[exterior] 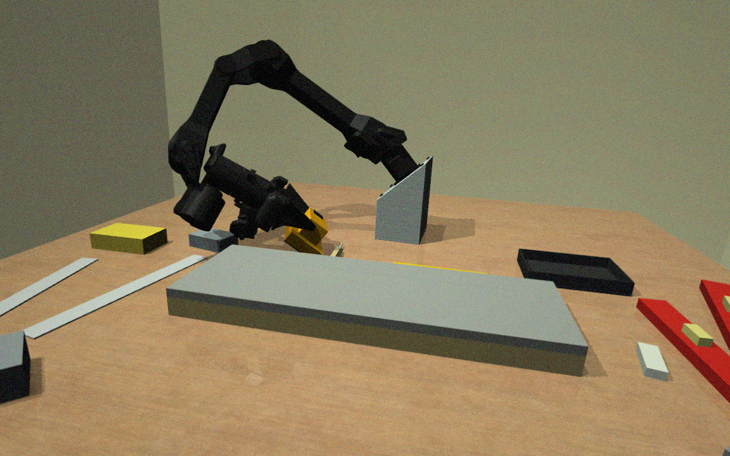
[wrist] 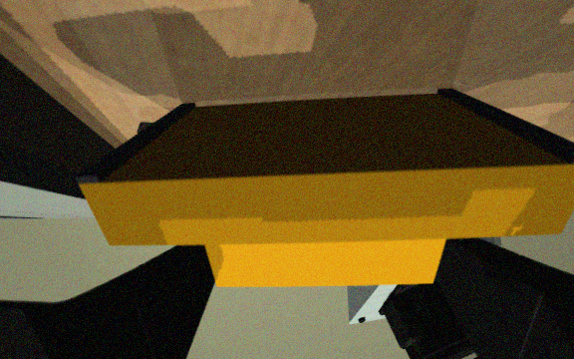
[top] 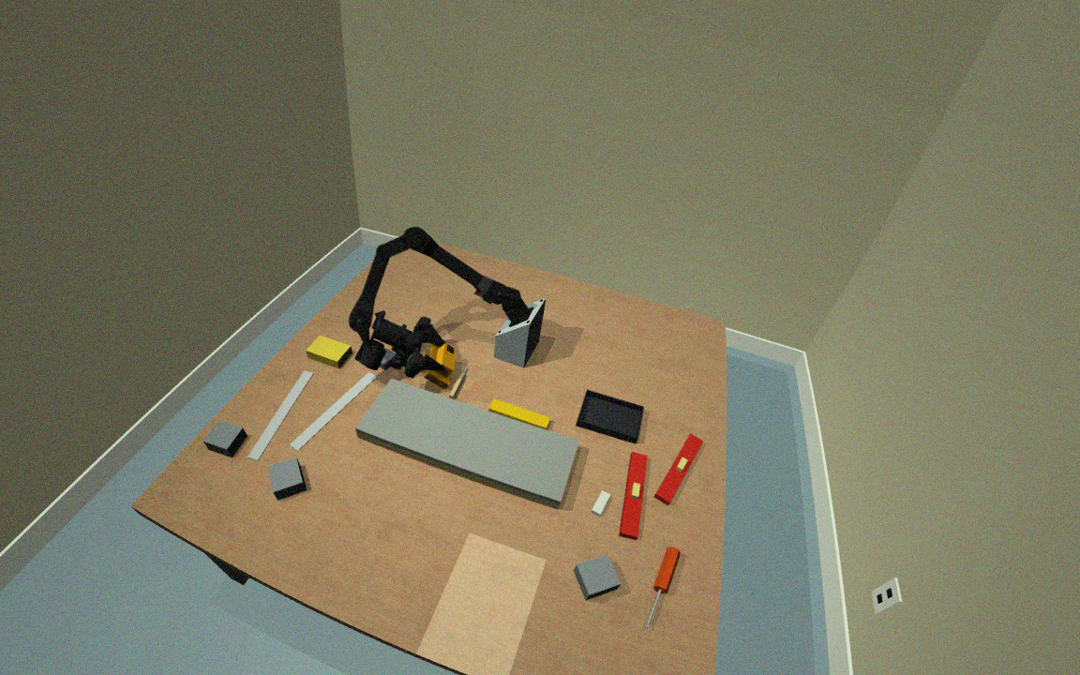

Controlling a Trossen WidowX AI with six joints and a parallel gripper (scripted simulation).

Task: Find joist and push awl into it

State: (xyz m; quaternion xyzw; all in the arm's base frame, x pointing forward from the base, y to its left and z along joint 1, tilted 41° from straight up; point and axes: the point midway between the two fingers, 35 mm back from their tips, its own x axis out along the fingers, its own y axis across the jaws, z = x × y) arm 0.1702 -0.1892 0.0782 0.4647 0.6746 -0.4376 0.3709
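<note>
The yellow stud finder (top: 443, 360) (exterior: 306, 233) (wrist: 327, 219) is held tilted just above the table, behind the far left corner of the grey floor panel (top: 466, 443) (exterior: 379, 292). My gripper (top: 435, 362) (exterior: 301, 223) (wrist: 320, 234) is shut on it, with the fingers on its two sides. The black tray (top: 582, 415) (exterior: 571, 280) is empty, off the panel's right end. The awl (top: 666, 569), with an orange handle, lies near the table's front right edge.
The arm's grey wedge base (top: 518, 339) (exterior: 404, 212) stands behind the panel. A yellow block (top: 328, 350) (exterior: 127, 237), a small grey block (exterior: 213, 239) and two pale strips (top: 279, 415) (top: 332, 411) lie left. A yellow strip (top: 518, 412) and two red bars (top: 633, 493) (top: 678, 468) lie right.
</note>
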